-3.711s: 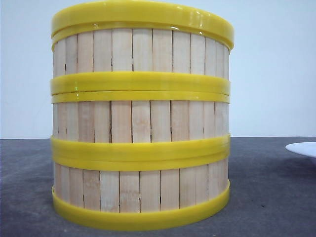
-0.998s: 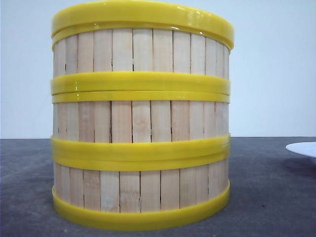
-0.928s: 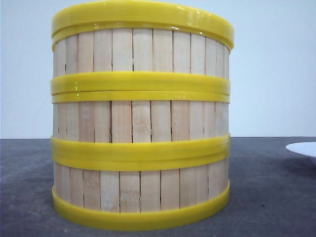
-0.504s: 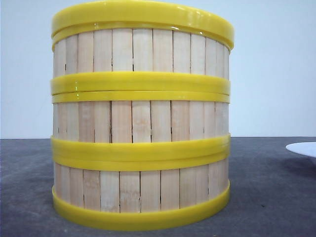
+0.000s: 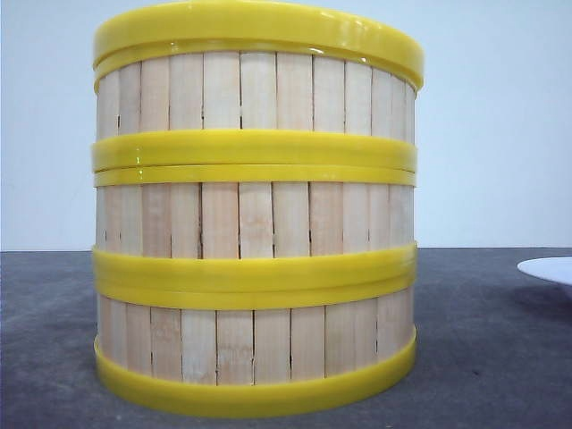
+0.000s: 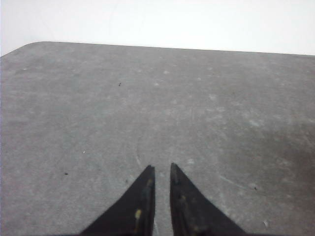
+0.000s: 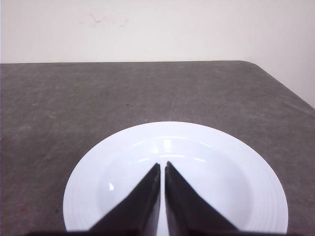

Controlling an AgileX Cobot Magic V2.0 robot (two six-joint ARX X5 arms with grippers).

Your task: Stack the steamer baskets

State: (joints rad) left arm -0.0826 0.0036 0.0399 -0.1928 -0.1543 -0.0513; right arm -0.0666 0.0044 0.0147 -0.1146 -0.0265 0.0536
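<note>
Grey tabletop [image 5: 492,357] is carrying the stacked steamer baskets [image 5: 255,214]; left gripper [image 6: 162,169] is hovering nearly closed, right gripper [image 7: 162,165] nearly closed over the white plate [image 7: 236,196].

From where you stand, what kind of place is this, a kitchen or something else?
Probably a test bench rather than a kitchen. A stack of steamer baskets and a white plate sit on a dark grey table before a bare white wall, and no stove, sink or food is in view.
</note>
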